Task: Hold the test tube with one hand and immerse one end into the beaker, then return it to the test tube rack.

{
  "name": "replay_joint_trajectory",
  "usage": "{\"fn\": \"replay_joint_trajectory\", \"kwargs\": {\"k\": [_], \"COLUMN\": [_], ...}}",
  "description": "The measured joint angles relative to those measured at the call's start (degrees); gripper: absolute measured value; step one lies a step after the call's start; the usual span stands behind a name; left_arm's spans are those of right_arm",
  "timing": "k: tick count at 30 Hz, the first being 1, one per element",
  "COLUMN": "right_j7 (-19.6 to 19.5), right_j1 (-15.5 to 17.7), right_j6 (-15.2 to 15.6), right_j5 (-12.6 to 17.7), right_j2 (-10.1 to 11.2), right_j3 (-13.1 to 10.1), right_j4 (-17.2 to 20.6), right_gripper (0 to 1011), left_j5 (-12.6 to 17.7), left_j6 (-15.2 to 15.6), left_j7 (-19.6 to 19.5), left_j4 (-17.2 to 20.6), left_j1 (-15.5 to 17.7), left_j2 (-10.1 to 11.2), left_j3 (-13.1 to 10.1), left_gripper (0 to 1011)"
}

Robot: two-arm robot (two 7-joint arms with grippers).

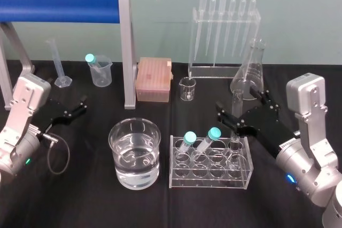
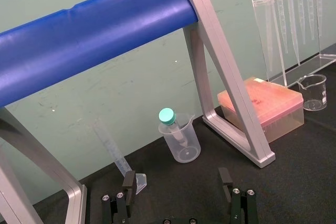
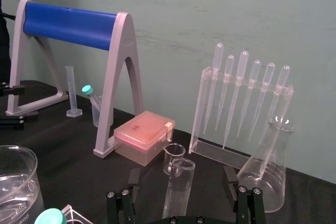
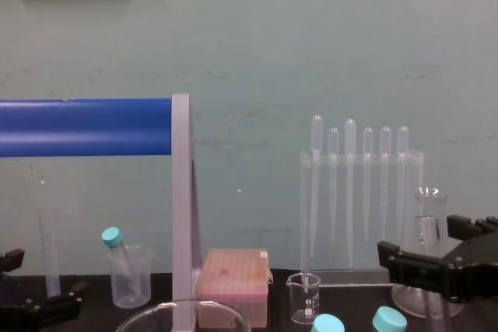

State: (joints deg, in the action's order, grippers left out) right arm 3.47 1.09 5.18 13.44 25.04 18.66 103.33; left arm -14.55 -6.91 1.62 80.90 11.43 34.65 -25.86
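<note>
One test tube point(image 1: 236, 100) stands in the rack point(image 1: 209, 185), far right hole, with the right hand point(image 3: 181, 179) wide around it, ungripped. Lifting, dipping into the beaker point(image 1: 134, 153) and returning seemingly remain. The left hand point(image 1: 74, 108) idles, also wide.

Flask point(image 1: 251, 76) just behind test tube point(image 1: 235, 111)

Lab: pipettes point(image 1: 224, 25), flask point(image 1: 249, 73), tube rack point(image 1: 209, 162).

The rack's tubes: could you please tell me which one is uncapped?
The test tube at the rack's right end, inside the open right gripper; the other two tubes wear teal caps.
</note>
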Motion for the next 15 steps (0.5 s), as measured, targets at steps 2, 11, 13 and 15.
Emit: {"fn": "replay_joint_trajectory", "kwargs": {"k": [2, 11, 13, 15], "right_j7": [0.5, 2.0, 2.4, 2.6], "right_j1": [-0.5, -1.4, -1.5, -1.4], "right_j6": [0.3, 1.3, 1.5, 1.7], "right_j5": [-0.2, -0.7, -0.9, -1.0], "right_j2": [-0.4, -2.0, -2.4, -2.7], "right_j3": [0.0, -0.1, -0.3, -0.5], "right_j4": [-0.7, -2.7, -3.0, -3.1], "right_gripper": [1003, 1003, 1003, 1003], "left_j5": [0.0, 0.0, 0.0, 0.0], "left_j6": [0.0, 0.0, 0.0, 0.0], "left_j7": [0.0, 0.0, 0.0, 0.0], "left_j4": [0.0, 0.0, 0.0, 0.0], "left_j1": [0.0, 0.0, 0.0, 0.0], "left_j2": [0.0, 0.0, 0.0, 0.0], "left_j3": [0.0, 0.0, 0.0, 0.0], "left_gripper": [1000, 1000, 1000, 1000]}}
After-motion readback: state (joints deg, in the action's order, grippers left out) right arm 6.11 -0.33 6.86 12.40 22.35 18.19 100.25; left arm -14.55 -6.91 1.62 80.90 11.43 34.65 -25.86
